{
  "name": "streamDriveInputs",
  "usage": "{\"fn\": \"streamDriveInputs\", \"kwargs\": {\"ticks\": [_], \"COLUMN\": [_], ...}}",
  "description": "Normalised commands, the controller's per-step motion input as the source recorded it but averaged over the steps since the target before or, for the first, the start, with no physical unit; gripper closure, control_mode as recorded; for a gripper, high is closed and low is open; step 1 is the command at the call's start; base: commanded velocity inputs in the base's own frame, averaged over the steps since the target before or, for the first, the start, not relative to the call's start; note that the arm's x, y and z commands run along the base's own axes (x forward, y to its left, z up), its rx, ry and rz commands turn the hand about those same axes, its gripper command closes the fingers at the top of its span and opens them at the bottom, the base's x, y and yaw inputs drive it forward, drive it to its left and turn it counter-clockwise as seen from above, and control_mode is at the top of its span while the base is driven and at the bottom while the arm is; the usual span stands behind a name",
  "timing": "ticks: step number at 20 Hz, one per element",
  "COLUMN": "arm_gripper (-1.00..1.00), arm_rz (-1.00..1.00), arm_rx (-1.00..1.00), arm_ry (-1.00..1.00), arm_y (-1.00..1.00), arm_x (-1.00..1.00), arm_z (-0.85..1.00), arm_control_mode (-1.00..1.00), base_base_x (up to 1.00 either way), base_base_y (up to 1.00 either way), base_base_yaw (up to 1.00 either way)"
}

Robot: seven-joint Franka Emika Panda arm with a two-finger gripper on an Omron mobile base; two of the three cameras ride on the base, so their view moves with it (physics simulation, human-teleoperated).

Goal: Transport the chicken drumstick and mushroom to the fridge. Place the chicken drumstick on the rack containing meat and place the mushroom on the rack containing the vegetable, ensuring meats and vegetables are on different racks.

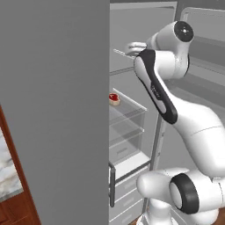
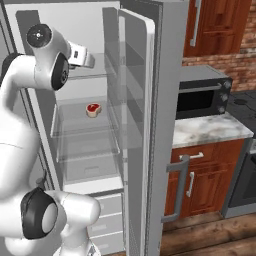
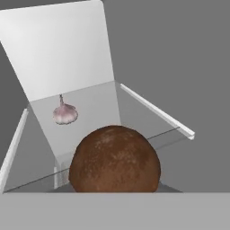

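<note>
Hand view: a brown mushroom [image 3: 114, 159] sits at six o'clock, pinched in the fingers over an upper rack [image 3: 155, 110] of the fridge [image 2: 165, 60], a garlic bulb [image 3: 65, 113] at ten o'clock. Mushroom placement looks nearly finished; meat [image 2: 93, 109] lies one rack below.

This is a home kitchen. A tall light-grey fridge [image 2: 150, 100] stands open, showing glass racks [image 2: 85, 120] and white drawers [image 2: 107, 220], with a red piece of meat [image 2: 93, 109] on one rack. Beside it a black microwave [image 2: 202, 97] sits on a marble-topped table [image 2: 210, 131] over reddish wooden cabinets [image 2: 200, 175], backed by a brick wall [image 2: 225, 70] above a plank floor [image 2: 215, 240].
</note>
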Motion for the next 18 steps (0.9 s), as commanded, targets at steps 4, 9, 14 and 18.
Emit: {"fn": "streamDriveInputs", "kwargs": {"ticks": [4,9,14,18], "arm_gripper": [1.00,1.00,1.00,1.00], "arm_rz": [0.00,0.00,0.00,0.00], "arm_rx": [0.00,0.00,0.00,0.00], "arm_ry": [0.08,0.10,0.04,0.05], "arm_y": [0.08,0.07,0.07,0.08], "arm_x": [0.66,0.58,0.51,0.54], "arm_z": [-0.10,-0.27,-0.30,-0.28], "arm_control_mode": [-1.00,-1.00,-1.00,-1.00], "base_base_x": [0.00,0.00,0.00,0.00], "base_base_y": [0.00,0.00,0.00,0.00], "base_base_yaw": [0.00,0.00,0.00,0.00]}}
